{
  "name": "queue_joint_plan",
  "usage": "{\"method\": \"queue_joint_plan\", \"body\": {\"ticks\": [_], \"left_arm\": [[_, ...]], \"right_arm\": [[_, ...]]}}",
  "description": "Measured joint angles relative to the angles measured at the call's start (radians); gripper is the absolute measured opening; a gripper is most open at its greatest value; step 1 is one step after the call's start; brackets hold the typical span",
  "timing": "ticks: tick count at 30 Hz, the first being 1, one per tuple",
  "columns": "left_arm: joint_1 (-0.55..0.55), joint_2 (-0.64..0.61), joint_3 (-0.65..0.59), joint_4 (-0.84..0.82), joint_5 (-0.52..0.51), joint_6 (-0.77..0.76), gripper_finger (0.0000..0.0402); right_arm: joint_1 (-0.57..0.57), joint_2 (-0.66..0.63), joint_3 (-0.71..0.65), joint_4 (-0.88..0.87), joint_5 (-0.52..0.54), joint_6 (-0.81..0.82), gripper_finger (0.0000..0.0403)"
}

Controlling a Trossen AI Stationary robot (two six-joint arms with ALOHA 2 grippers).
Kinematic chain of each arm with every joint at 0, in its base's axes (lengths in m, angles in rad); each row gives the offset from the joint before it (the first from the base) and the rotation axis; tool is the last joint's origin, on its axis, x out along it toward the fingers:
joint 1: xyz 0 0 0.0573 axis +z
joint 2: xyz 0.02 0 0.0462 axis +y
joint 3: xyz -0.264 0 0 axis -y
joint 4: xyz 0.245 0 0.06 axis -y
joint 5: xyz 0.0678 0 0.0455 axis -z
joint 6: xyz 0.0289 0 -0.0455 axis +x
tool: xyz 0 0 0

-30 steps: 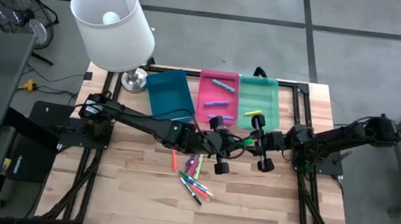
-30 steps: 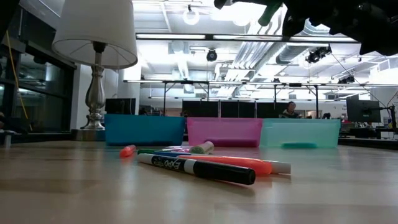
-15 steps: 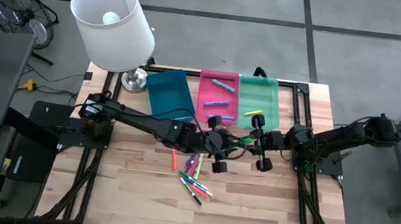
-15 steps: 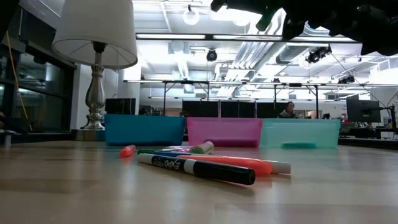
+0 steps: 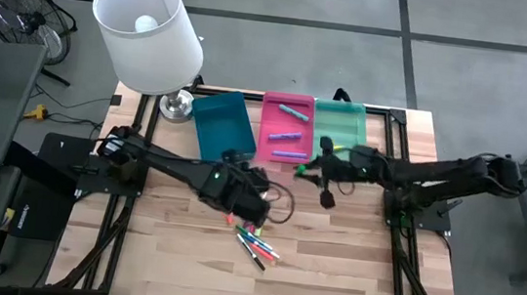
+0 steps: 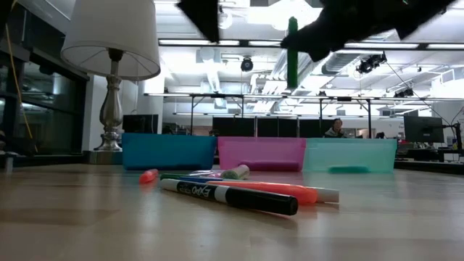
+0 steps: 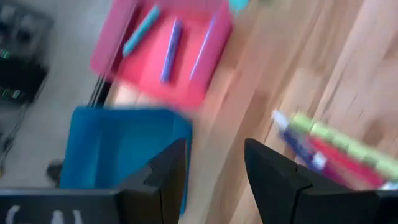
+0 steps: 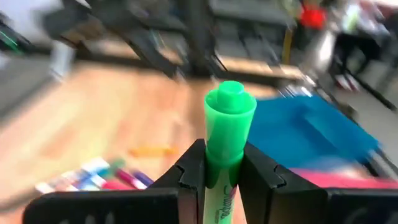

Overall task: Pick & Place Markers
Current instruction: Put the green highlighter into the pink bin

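My right gripper (image 5: 319,165) hovers by the near ends of the pink tray (image 5: 287,125) and the green tray (image 5: 340,126), shut on a green marker (image 8: 227,134). That marker shows upright high above the table in the low view (image 6: 292,51). My left gripper (image 5: 252,180) hangs open (image 7: 214,171) near the blue tray (image 7: 124,149), touching nothing. Several loose markers (image 5: 254,240) lie flat on the wood in a pile just nearer than it, in front in the low view (image 6: 239,194). Three markers (image 5: 290,136) lie in the pink tray. My right gripper pinches the green marker's barrel (image 8: 219,163) between its two fingers (image 8: 191,169). The marker lies across the fingers, and its capped end (image 8: 230,102) sticks out to one side of them. It is lifted clear and stands upright, pointing down at the table (image 6: 292,72).
A lamp with a white shade (image 5: 148,32) stands at the table's far left corner, its base (image 5: 175,107) next to the blue tray. The three trays sit side by side along the far edge. Bare wood (image 5: 349,265) lies near and right of the pile.
The two grippers were close together over the table's middle with the green marker between them. My left gripper has drawn back toward the table's left. My right gripper has carried the marker toward the far edge and the trays and has turned, so the marker now stands upright.
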Motion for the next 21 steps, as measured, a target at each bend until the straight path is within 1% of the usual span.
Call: {"method": "queue_joint_plan", "body": {"ticks": [2,5,9,12,16,18,21], "left_arm": [[-0.026,0.001,-0.002,-0.075,-0.023,-0.086,0.0156],[-0.06,0.0,-0.019,-0.101,-0.062,-0.154,0.0156],[-0.095,0.001,-0.045,-0.092,-0.111,-0.176,0.0156],[-0.1,0.001,-0.072,-0.079,-0.125,-0.181,0.0156],[-0.09,0.001,-0.115,-0.062,-0.136,-0.18,0.0156],[-0.083,0.001,-0.147,-0.055,-0.16,-0.176,0.0156],[-0.082,-0.039,-0.236,-0.02,-0.18,-0.178,0.0156]], "right_arm": [[-0.037,0.018,0.088,-0.161,0.027,-0.041,0.0056],[-0.103,0.065,0.194,-0.309,0.02,-0.09,0.0056],[-0.188,0.154,0.312,-0.416,-0.032,-0.128,0.0056],[-0.242,0.245,0.405,-0.501,-0.071,-0.159,0.0056],[-0.3,0.382,0.551,-0.64,-0.074,-0.22,0.0056],[-0.326,0.452,0.623,-0.707,-0.074,-0.246,0.0056],[-0.358,0.549,0.725,-0.809,-0.074,-0.28,0.0056]]}}
